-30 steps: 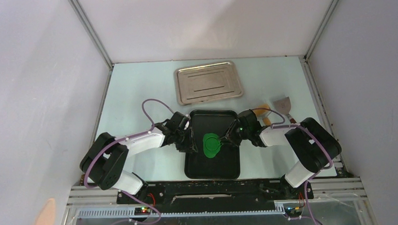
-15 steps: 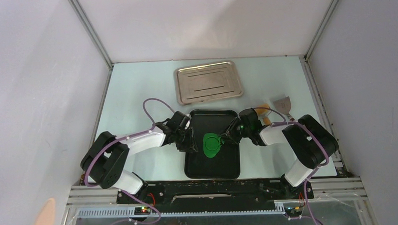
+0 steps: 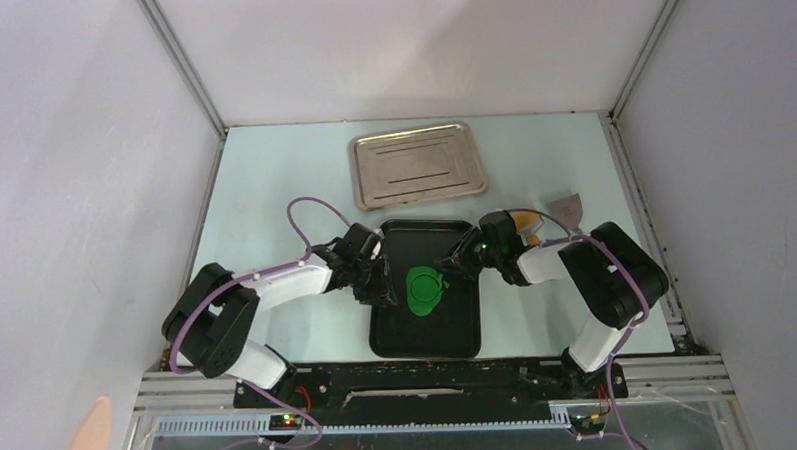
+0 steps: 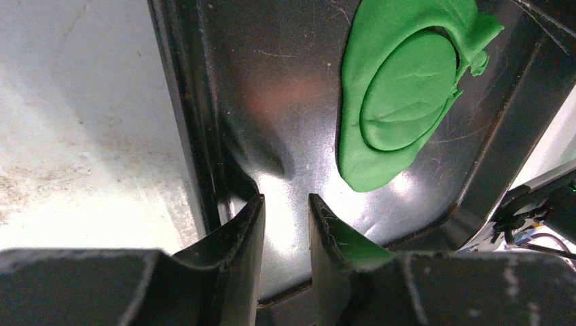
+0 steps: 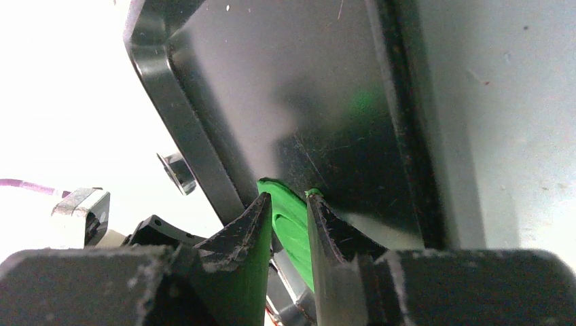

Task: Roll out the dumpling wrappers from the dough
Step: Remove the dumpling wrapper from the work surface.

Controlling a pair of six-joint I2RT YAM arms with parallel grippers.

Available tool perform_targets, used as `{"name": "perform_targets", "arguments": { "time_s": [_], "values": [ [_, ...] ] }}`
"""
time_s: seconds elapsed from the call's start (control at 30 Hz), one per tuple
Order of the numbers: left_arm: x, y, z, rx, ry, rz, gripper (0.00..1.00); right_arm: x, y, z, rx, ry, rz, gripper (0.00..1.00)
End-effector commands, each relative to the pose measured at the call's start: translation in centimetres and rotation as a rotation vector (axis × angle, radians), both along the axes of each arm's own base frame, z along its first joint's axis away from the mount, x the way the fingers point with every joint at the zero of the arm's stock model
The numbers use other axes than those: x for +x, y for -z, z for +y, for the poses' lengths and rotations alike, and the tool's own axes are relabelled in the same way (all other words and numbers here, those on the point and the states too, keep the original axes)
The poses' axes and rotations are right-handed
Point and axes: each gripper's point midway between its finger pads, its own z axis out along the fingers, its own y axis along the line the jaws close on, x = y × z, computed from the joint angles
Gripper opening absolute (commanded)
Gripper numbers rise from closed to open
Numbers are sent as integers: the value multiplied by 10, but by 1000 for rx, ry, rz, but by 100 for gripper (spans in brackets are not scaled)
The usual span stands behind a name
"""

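A flattened oval sheet of green dough (image 3: 423, 290) lies in the middle of the black tray (image 3: 428, 336). A round dumpling wrapper (image 4: 407, 88) is outlined in it, with ragged dough (image 4: 370, 166) around it. My left gripper (image 4: 285, 200) reaches in over the tray's left rim. Its jaws are apart, with only bare tray floor (image 4: 272, 81) between them, short of the dough. My right gripper (image 5: 289, 197) lies low at the sheet's right edge (image 5: 292, 224). Its jaws stand a narrow gap apart, the sheet shows through it, and a green crumb sticks to one fingertip (image 5: 312, 193).
A silver baking tray (image 3: 418, 165) lies at the back of the table. A metal scraper (image 3: 564, 211) and a tan wooden piece (image 3: 524, 221) lie just behind the right arm. White enclosure walls close in the table on both sides and at the back.
My right arm has shifted slightly toward the back along the tray's right side. The left arm and the dough have not visibly moved.
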Motion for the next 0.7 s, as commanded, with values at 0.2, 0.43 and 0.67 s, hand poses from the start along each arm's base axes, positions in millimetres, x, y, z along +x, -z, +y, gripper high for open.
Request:
{"name": "perform_targets", "arguments": {
  "time_s": [0.2, 0.43, 0.67],
  "values": [
    [1, -2, -3, 7, 32, -14, 34, -2, 0, -21, -127, 9, -40, 29],
    [0, -1, -1, 15, 35, -14, 34, -4, -40, -36, -181, 18, -161, 31],
    [1, 0, -1, 12, 33, -15, 34, -38, -35, -14, -89, -58, -86, 32]
  ]
}}
